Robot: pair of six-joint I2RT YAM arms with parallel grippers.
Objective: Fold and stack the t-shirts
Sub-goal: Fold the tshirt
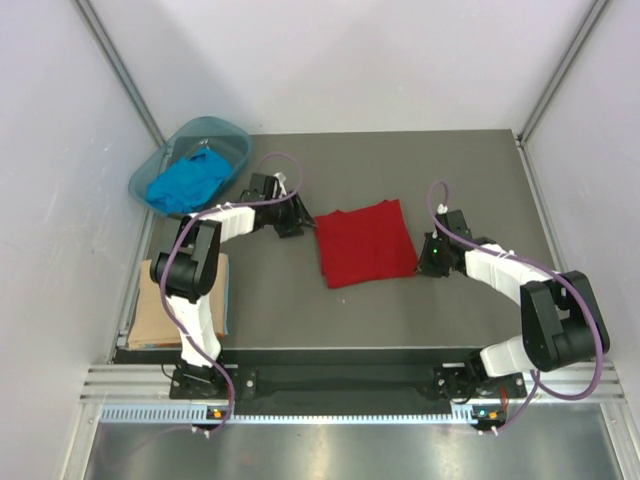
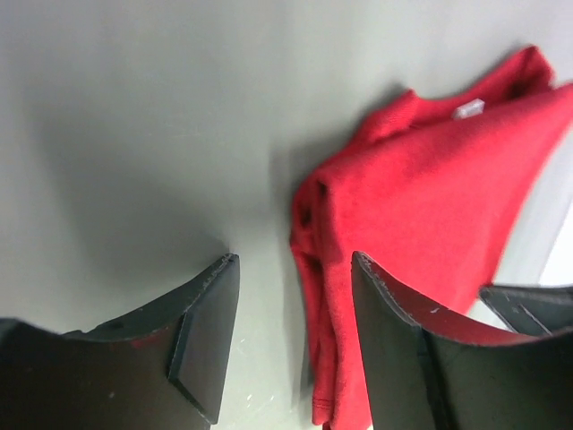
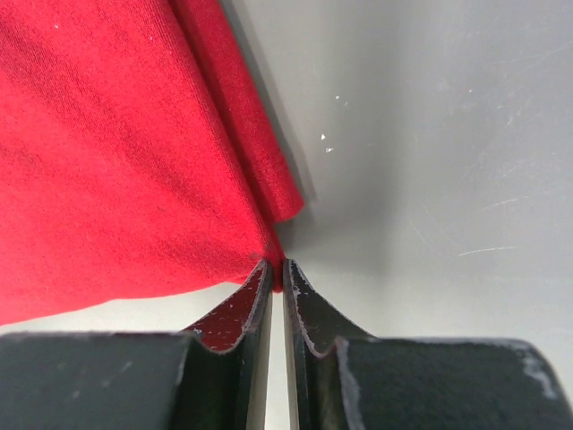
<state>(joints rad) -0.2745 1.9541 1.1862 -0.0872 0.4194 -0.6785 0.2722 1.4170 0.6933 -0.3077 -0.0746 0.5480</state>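
On the grey table (image 1: 400, 160), seen from above, the red shirt (image 1: 366, 243) lies flat in the middle, folded to a near square. It is turned slightly, so no side runs parallel to the table edge and no long axis stands out. My left gripper (image 1: 292, 222) sits just beside its left edge, and my right gripper (image 1: 428, 262) is at its near right corner. Bare table lies open beyond the shirt and to its right, up to the white walls. At the far left corner a translucent teal basin (image 1: 236, 135) holds the crumpled blue shirt (image 1: 186, 182). The tan shirt (image 1: 160, 310) lies flat at the near left edge, partly under my left arm.

From my left wrist, the left gripper (image 2: 295, 331) is spread wide, holding nothing. The red shirt (image 2: 430, 197) is soft knit, and its thick layered fold edge runs up between my dark fingers. A small white label (image 2: 467, 109) shows near its far side. To the left the table (image 2: 134, 107) is smooth and bare.

From my right wrist, the right gripper (image 3: 276, 287) is pinched closed on the very corner of the red shirt (image 3: 107, 161), which fans up and left in fine ribbed cloth. Lightly scratched table (image 3: 430, 134) lies to the right.
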